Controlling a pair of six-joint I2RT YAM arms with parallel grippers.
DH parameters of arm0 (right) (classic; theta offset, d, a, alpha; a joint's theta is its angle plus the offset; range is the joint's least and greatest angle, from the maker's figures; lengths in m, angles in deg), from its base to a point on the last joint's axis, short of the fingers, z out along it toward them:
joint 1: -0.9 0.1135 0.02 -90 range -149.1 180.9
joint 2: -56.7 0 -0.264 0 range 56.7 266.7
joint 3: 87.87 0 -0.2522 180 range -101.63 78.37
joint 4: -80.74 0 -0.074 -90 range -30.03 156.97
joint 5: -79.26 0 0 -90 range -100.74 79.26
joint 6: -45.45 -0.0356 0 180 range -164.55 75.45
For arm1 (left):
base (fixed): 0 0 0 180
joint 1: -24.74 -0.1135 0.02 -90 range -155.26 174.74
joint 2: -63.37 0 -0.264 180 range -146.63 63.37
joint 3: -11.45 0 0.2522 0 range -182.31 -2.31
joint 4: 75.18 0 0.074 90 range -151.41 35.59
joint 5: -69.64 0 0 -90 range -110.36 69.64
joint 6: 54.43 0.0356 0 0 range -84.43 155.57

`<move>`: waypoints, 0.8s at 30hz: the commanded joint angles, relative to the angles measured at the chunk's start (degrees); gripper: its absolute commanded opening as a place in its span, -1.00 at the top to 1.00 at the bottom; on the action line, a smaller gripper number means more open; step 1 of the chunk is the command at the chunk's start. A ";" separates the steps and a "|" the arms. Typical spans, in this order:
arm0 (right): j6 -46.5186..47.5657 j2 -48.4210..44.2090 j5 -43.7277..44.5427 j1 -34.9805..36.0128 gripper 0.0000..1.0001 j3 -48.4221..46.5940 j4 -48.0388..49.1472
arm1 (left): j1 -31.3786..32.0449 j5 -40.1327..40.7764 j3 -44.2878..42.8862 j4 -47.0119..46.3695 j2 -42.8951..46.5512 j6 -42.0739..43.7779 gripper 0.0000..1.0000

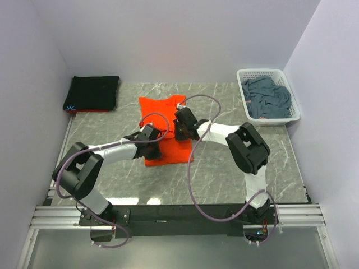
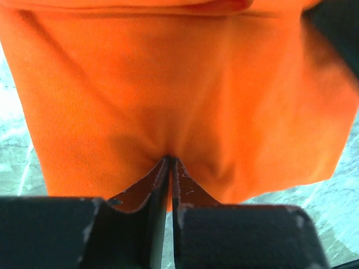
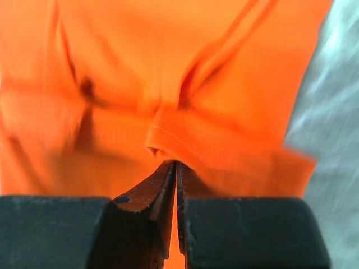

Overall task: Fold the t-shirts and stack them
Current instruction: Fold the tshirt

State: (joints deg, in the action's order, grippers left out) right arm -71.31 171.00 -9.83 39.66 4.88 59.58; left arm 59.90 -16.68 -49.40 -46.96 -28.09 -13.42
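The orange t-shirt [image 1: 162, 107] was seen at the centre of the frame on the marbled surface [image 1: 235, 168]. The left claw [image 2: 170, 160] was closed on a pinch of its cloth, and the right claw [image 3: 175, 163] was likewise clamped on a bunched fold of it. The black t-shirt [image 1: 92, 92] was laid folded at the upper left. The blue-grey t-shirt [image 1: 268, 99] was heaped in the white basket [image 1: 261, 72] at the upper right.
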 commanded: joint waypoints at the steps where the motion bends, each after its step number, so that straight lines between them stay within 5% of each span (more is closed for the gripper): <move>1: 3.91 3.73 4.18 -2.63 0.78 -6.91 -0.50 | 0.35 -2.54 3.58 3.91 -1.18 0.39 0.74; 11: 10.85 2.18 0.62 -6.95 0.74 -22.14 -4.03 | 0.35 -1.40 5.08 6.72 3.39 0.48 0.66; 24: -2.15 -21.99 -18.92 -5.46 0.70 14.94 9.94 | -0.26 8.09 -2.92 10.94 14.90 -2.33 -0.07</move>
State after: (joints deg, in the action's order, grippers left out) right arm -69.52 154.84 -23.12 33.34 15.26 64.25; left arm 59.96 -13.27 -49.16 -36.66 -16.13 -14.14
